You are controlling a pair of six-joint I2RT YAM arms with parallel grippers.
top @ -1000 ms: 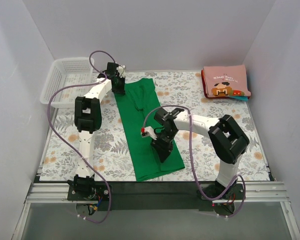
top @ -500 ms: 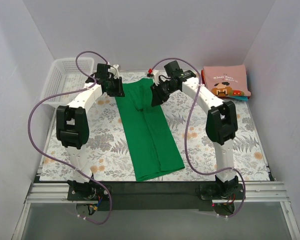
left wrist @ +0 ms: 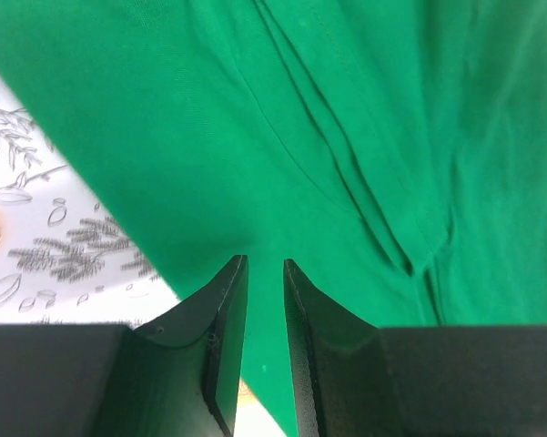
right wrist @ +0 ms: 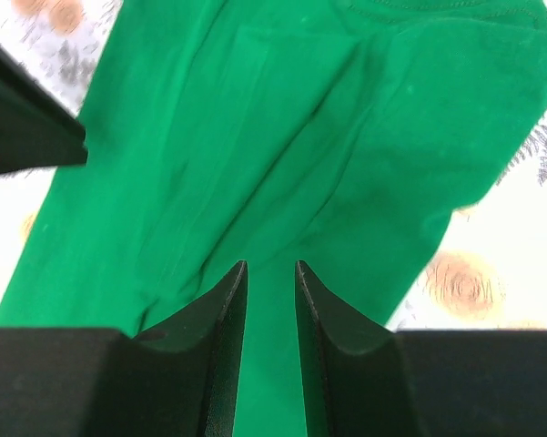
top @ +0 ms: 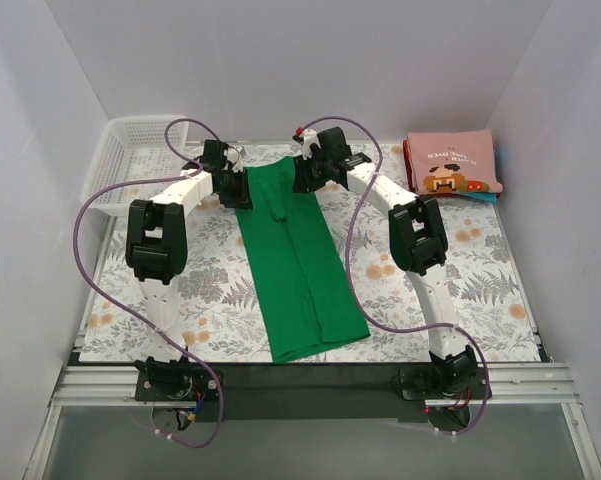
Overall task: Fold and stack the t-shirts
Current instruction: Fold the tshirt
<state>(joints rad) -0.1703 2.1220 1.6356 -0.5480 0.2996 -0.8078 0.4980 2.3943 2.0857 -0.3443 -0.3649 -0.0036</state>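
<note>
Swung away from the middle of the cloth, the right gripper (top: pixel 305 180) now sits at the far end, and the left gripper (top: pixel 242 190) has edged slightly nearer. On the flowered counter (top: pixel 210 290) the green t-shirt (top: pixel 300 270) lies as a long narrow strip from the near edge to the far side. The left gripper is over its far left edge and the right over its far right edge. Each wrist view shows the jaws only a slit apart, seemingly pinching nothing. Beyond, at far right, the folded pink t-shirt (top: pixel 450 160) rests on a teal t-shirt (top: pixel 488 197); a white basket (top: pixel 120 160) stands far left
</note>
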